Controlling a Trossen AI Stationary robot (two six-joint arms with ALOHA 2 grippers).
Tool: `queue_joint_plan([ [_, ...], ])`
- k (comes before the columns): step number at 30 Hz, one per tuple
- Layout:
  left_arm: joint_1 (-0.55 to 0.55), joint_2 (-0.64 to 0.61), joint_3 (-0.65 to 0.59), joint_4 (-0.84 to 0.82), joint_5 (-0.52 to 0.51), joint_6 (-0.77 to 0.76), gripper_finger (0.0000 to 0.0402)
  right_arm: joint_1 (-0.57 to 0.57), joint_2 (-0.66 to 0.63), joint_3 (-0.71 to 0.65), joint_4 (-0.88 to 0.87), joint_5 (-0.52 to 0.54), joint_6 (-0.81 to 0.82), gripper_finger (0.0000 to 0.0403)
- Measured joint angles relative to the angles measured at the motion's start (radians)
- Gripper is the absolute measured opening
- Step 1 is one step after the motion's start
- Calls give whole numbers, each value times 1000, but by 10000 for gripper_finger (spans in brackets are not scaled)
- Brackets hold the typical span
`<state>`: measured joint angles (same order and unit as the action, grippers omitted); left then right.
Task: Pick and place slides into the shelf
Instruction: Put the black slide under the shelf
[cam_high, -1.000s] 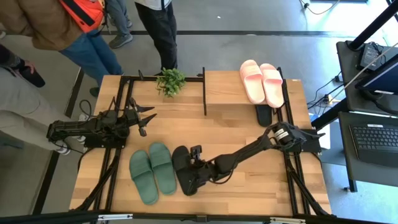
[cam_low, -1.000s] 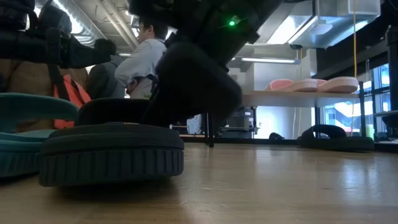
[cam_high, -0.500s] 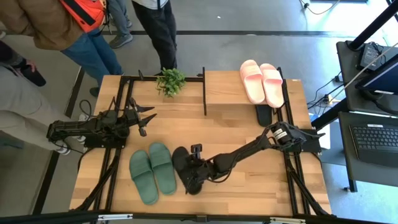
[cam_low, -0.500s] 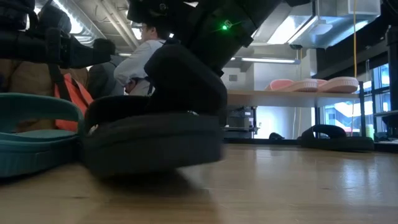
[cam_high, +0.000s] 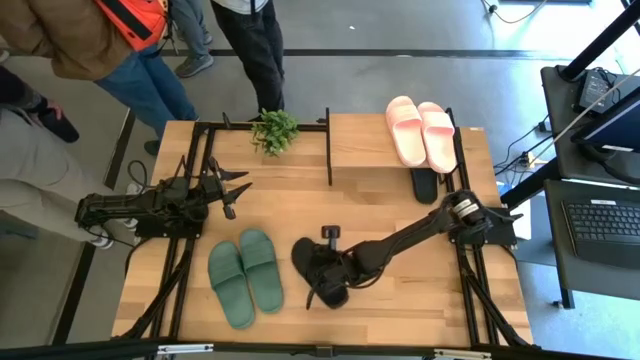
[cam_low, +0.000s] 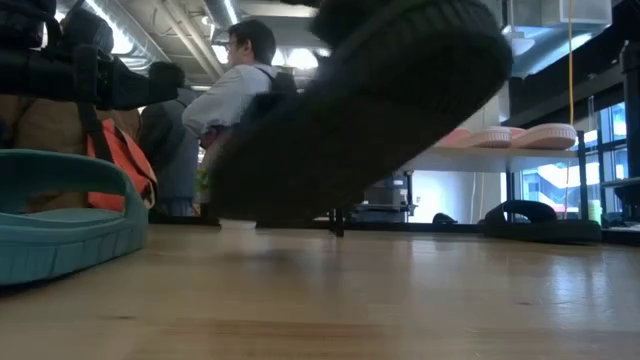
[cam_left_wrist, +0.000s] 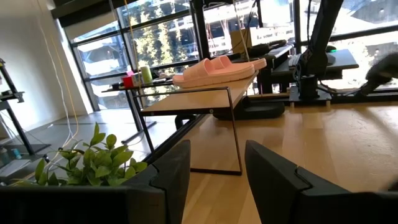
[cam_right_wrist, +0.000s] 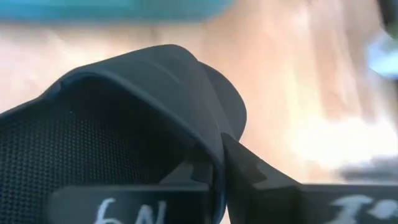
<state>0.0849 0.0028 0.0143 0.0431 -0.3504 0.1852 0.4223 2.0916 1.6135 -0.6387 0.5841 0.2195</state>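
My right gripper (cam_high: 335, 268) is shut on a black slide (cam_high: 318, 276) near the table's middle front. In the low view the slide (cam_low: 360, 110) hangs tilted above the tabletop with its sole showing. The green pair (cam_high: 245, 276) lies flat on the table to its left. The pink pair (cam_high: 420, 130) lies on the shelf's top plank (cam_high: 360, 142). A second black slide (cam_high: 424, 184) lies under that plank. My left gripper (cam_high: 236, 187) is open and empty over the table's left part. My right gripper holds the black slide by its wide strap, at the strap's edge (cam_right_wrist: 214, 134). One finger (cam_right_wrist: 124, 202) is under the strap and the other finger (cam_right_wrist: 267, 177) is outside it. The slide is lifted clear of the table and tilted, one end higher.
A small green plant (cam_high: 274, 129) stands at the far edge beside the shelf. Black frame rails run along the table's left (cam_high: 185, 270) and right (cam_high: 470, 270) sides. Several people stand beyond the far left corner (cam_high: 120, 50). Bare wood lies between the shelf and the held slide.
My right gripper has risen and gone a little toward the table's right edge with the black slide. The slide, flat on the table a second ago, is now lifted clear and tipped so that its sole shows in the low view.
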Motion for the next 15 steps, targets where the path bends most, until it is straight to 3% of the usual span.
queue_joint_plan([
  [15,0,0,0,0,0,6,145,126,-179,-1,-763,221,701,12],
])
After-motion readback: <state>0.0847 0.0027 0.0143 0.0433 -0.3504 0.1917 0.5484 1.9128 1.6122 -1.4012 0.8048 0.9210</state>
